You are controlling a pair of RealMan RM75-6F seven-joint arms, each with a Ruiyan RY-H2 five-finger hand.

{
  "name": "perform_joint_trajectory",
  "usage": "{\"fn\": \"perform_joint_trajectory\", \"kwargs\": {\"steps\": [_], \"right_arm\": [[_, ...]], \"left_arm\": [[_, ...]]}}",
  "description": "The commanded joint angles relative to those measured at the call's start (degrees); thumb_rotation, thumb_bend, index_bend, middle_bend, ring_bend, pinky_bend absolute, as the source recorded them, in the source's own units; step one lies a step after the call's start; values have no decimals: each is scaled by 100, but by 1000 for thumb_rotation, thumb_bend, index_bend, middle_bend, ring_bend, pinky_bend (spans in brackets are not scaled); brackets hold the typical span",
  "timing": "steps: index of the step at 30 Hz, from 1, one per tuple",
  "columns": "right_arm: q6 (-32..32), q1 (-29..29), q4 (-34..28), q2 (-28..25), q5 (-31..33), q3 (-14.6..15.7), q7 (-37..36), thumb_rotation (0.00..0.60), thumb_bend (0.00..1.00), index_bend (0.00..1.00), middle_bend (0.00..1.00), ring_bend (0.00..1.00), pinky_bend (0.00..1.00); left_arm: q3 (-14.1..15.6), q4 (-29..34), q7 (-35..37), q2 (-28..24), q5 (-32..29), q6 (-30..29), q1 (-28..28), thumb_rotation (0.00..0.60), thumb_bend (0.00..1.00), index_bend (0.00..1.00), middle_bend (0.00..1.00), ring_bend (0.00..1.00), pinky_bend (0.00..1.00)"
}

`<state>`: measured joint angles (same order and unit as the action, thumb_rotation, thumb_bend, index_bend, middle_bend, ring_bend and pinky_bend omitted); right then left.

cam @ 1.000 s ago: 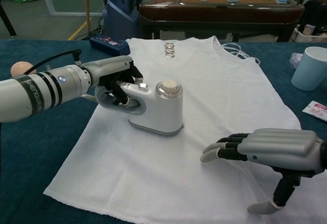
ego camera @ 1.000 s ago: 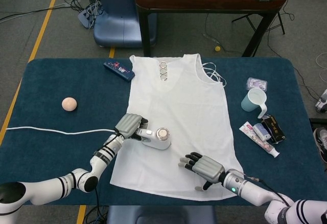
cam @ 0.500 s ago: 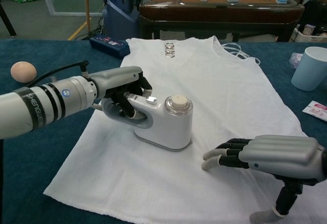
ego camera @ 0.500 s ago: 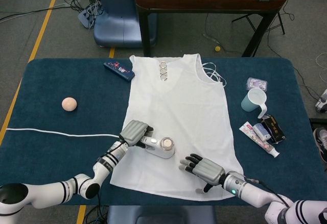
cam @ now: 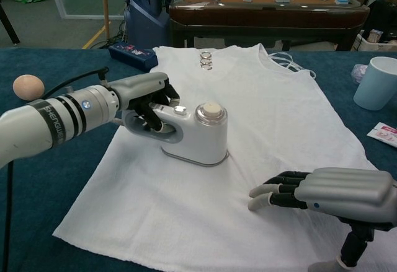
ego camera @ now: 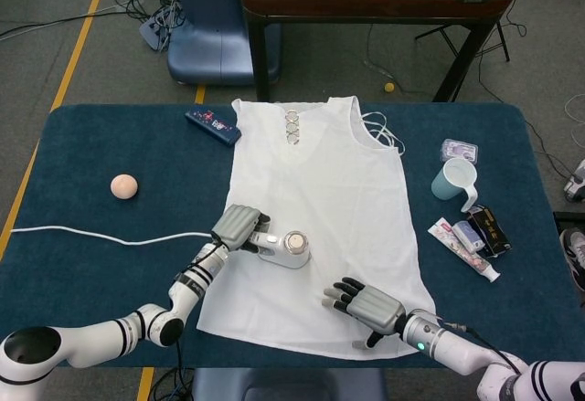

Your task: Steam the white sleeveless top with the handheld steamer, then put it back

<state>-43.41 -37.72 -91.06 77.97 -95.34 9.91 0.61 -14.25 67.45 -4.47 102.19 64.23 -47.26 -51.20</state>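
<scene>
The white sleeveless top (ego camera: 324,200) (cam: 260,117) lies flat on the dark blue table, neckline toward the far side. On its lower left part stands the white handheld steamer (ego camera: 287,248) (cam: 198,134), and my left hand (ego camera: 239,227) (cam: 146,101) grips its handle. A white cord (ego camera: 101,236) trails left from it across the table. My right hand (ego camera: 364,304) (cam: 335,191) rests palm down on the top's lower right hem, fingers spread flat on the cloth, holding nothing.
A peach ball (ego camera: 123,185) (cam: 28,87) lies at the left. A dark blue flat box (ego camera: 213,125) sits near the top's left shoulder. To the right stand a pale blue mug (ego camera: 453,180) (cam: 376,83), a clear case (ego camera: 459,151) and several small packets (ego camera: 475,237). The top's white tie strings lie by the right shoulder.
The steamer first slid toward the hem and a little right, then came back up and left. My right hand shifted slightly nearer the table's front edge, still flat on the cloth.
</scene>
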Motion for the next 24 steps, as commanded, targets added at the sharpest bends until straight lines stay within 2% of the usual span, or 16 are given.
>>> {"fn": "perform_joint_trajectory", "kwargs": {"steps": [1,8,16,24], "right_arm": [[-9,-7,-7,-3,6,4,10,505,270,0,65,0,0],[-39,-17,-33,-10,36,12,38,505,270,0,64,0,0],[-71,-27,-71,-19,55,20,76,505,270,0,64,0,0],[-70,-44,-73,14,74,30,99,505,271,0,64,0,0]], "left_arm": [[-81,-166,44,27,-91,9,-8,600,249,950,901,744,789],[-104,-368,57,-98,-179,23,60,600,248,950,900,744,789],[49,-182,-16,-498,-148,12,256,600,248,949,899,743,789],[63,637,114,-969,29,-211,454,600,248,945,897,741,790]]}}
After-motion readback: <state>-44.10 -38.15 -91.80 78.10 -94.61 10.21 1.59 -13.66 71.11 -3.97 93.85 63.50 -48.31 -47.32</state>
